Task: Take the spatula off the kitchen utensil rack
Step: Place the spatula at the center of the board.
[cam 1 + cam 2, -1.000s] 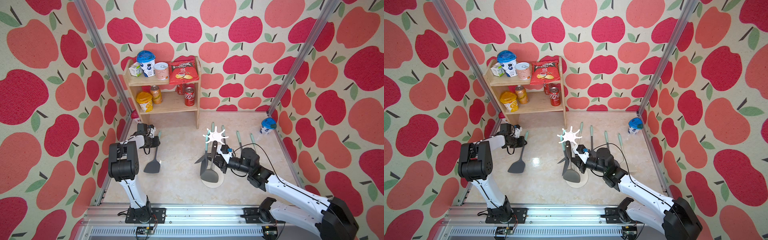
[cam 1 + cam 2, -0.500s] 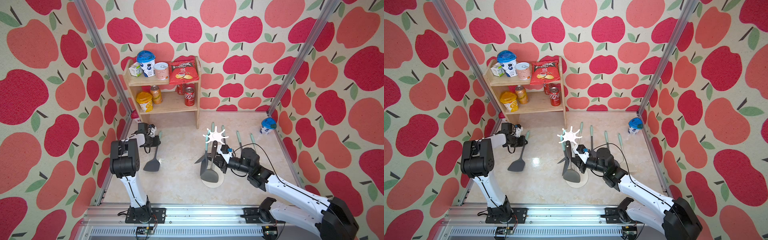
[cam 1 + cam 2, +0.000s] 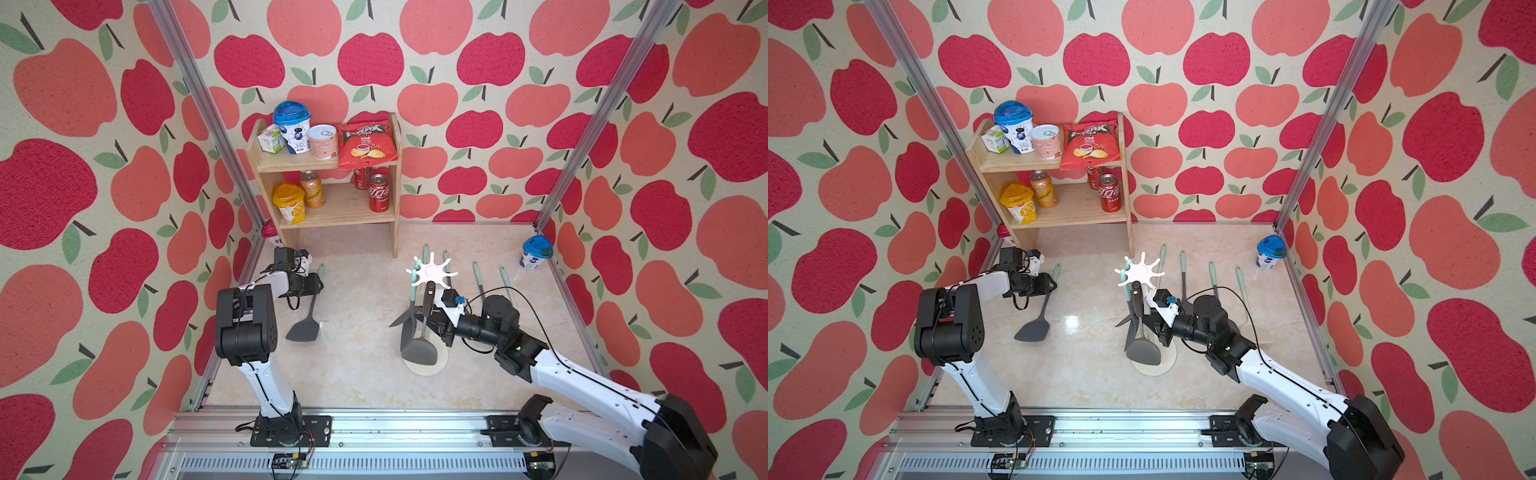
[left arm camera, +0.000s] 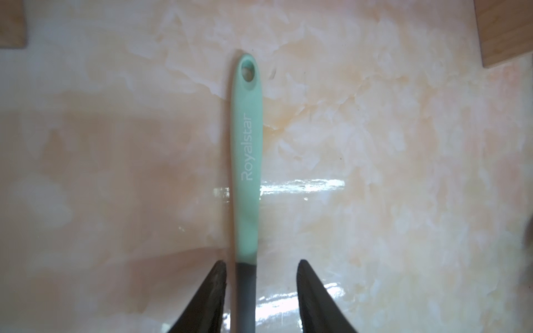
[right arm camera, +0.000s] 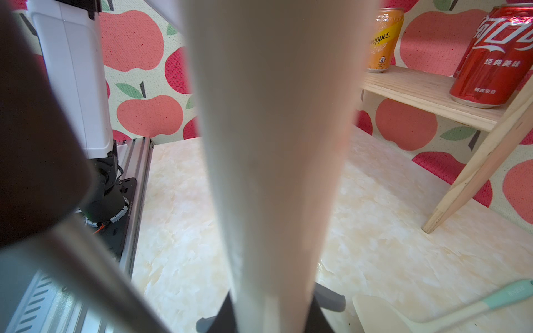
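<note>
White arms (image 3: 590, 382), black joints (image 3: 245, 328), black cables (image 3: 509, 288).

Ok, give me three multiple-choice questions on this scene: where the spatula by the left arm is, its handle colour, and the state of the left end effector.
1. Where is the spatula beside the left arm? A hanging in the air; B flat on the table; C standing upright on its blade.
2. Its handle end is: A red; B yellow; C mint green.
3. The left end effector is: A open; B shut on the handle; C out of view.
Answers: B, it lies along the tabletop; C, the left wrist view shows it; A, gaps show on both sides of the handle.
</note>
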Controlling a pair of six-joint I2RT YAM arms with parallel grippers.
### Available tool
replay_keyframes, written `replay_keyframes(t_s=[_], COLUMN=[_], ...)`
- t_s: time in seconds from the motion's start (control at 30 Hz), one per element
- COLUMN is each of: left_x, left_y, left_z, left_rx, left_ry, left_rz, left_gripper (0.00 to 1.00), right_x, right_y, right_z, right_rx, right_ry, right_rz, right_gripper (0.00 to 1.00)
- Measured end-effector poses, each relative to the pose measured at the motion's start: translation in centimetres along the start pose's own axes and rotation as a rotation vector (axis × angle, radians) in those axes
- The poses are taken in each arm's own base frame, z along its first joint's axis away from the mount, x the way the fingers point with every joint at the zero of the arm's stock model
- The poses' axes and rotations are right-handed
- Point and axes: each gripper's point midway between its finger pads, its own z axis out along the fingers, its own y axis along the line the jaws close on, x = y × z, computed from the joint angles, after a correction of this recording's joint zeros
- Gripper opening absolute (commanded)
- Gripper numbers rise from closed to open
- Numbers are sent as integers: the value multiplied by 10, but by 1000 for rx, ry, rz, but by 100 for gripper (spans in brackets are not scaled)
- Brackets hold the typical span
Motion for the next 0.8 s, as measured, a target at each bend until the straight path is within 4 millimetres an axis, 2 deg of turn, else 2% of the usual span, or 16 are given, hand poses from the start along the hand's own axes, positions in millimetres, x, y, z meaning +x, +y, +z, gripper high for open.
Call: replay_keyframes(t_s=[0.17, 0.27, 0.43, 0.6, 0.8], left_x=[-19, -27, -22, -14, -9], left_y=[-25, -47, -93, -129, -161], left_z=[-44, -72, -111, -147, -169], left_rx=[10, 36, 135, 234, 324], left_ry=[-152, -259, -388, -491, -541], left_rz=[73, 133, 239, 325, 398], left_gripper=[52, 53, 55, 59, 59], right_x=[0, 0, 0, 0, 0], right_y=[0, -1, -1, -1, -1], right_z=[0, 0, 0, 0, 0], right_rx=[1, 1, 1, 1, 2], right_ry=[0, 0, 0, 0, 1], right_rz=[0, 0, 1, 1, 1], right_gripper=[0, 0, 0, 0, 0])
